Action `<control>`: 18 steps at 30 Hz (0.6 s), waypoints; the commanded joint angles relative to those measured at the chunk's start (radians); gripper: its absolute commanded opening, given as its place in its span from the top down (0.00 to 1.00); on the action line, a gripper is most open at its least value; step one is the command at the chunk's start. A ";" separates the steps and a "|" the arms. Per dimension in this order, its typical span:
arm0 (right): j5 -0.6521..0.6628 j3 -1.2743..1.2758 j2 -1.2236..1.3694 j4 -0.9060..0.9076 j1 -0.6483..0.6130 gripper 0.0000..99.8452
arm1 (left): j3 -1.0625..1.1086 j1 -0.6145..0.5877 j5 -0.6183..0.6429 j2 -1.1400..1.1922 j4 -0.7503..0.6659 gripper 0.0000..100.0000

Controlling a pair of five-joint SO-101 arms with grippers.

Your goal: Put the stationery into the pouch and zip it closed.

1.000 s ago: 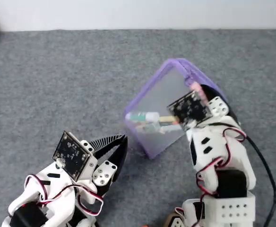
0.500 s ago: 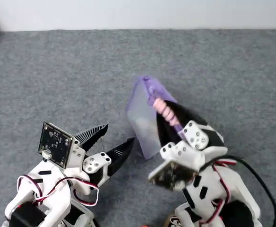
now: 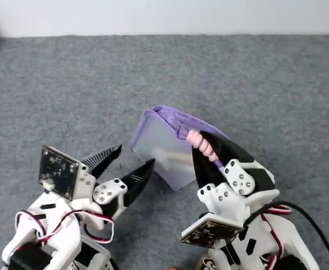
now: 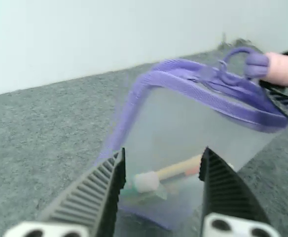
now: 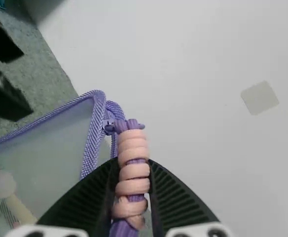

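Note:
The pouch [image 3: 160, 147] is translucent with purple zip edging and hangs tilted, its lower corner near the carpet. Pens and a white-capped stick [image 4: 151, 179] lie inside at the bottom. My right gripper [image 3: 205, 145] is shut on the pink coiled zip pull [image 5: 132, 163], which holds up the pouch's [image 5: 45, 148] top edge. My left gripper [image 3: 135, 156] stands open just left of the pouch. In the left wrist view the pouch [image 4: 193, 123] sits just beyond the left gripper [image 4: 162, 153], with the zip pull [image 4: 282, 69] at its far top corner.
Grey carpet [image 3: 69, 84] covers the table, with a white wall [image 3: 164, 17] along the back. Both arm bases crowd the front edge. The left gripper's black fingers [image 5: 3, 98] show in the right wrist view beside the pouch.
The right arm swung round and pulled the pouch by its zip pull to the left and toward the front. The left gripper opened and drew back a little leftward.

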 commanded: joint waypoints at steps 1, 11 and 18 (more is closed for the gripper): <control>0.006 -0.049 -0.005 0.004 0.012 0.99 | -0.070 -0.044 -0.060 -0.005 0.000 0.76; 0.032 -0.006 -0.015 0.004 -0.134 0.99 | -0.090 -0.115 -0.126 -0.005 0.000 0.76; 0.031 0.046 -0.015 0.004 -0.173 0.99 | -0.087 -0.117 -0.127 -0.005 0.003 0.76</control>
